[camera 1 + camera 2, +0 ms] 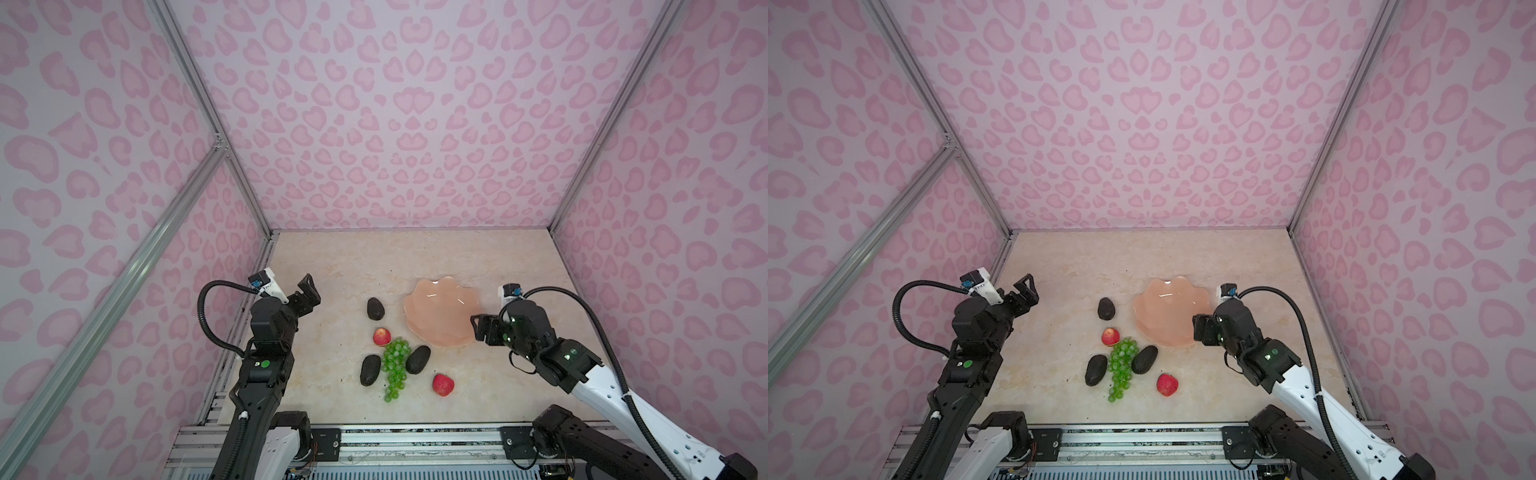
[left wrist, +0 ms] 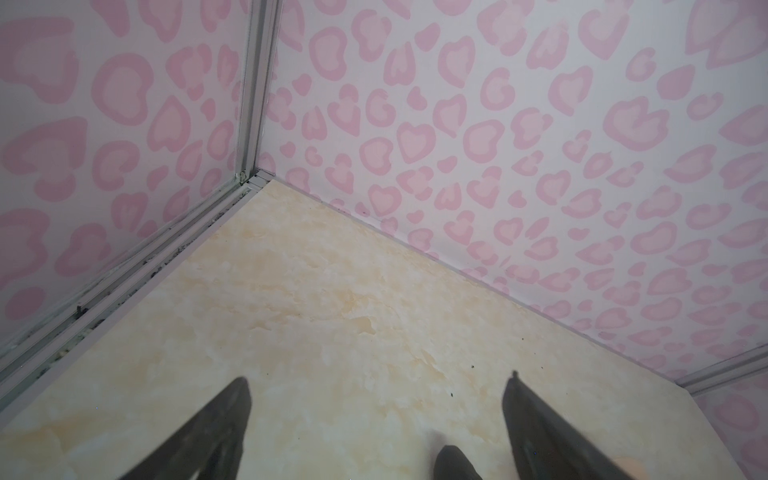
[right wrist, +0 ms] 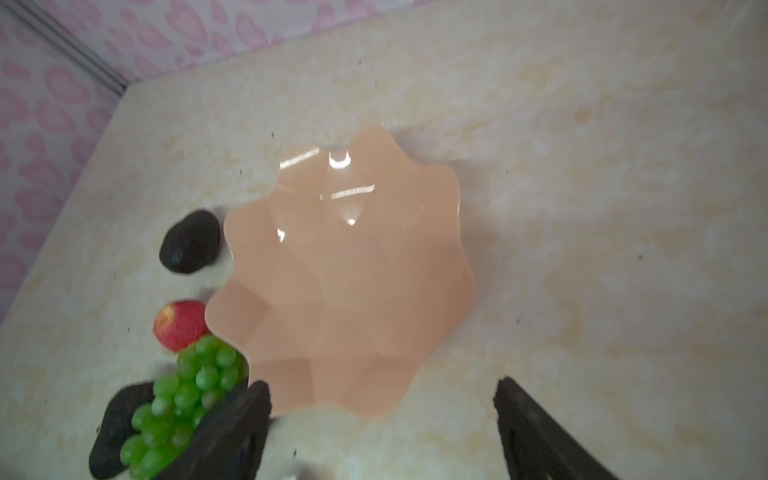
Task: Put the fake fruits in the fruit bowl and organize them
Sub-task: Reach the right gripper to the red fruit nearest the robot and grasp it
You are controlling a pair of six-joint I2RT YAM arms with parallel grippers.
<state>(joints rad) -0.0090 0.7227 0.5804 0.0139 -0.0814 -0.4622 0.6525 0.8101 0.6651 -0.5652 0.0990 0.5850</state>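
Treat task as not started. Find fruit bowl (image 1: 440,311) empty, right of centre on table (image 1: 332,257). Locate all six fruits outside it: far avocado (image 1: 375,308) just left of bowl; apple-like fruit (image 1: 382,336), grapes (image 1: 395,368), left avocado (image 1: 370,370) and right avocado (image 1: 418,359) clustered nearer the front; strawberry-like fruit (image 1: 443,384) apart. Read left gripper (image 2: 378,377) as spread wide, empty, away from fruit; right gripper (image 3: 382,382) as parted, empty, at bowl's right rim.

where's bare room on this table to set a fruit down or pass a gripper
Free: the marbled table strip between the back wall and the glossy peach scalloped bowl, itself empty; the stretch between the left gripper and the far dark avocado. Crowded: the green grape bunch sits between two dark avocados, a red fruit at its far end.
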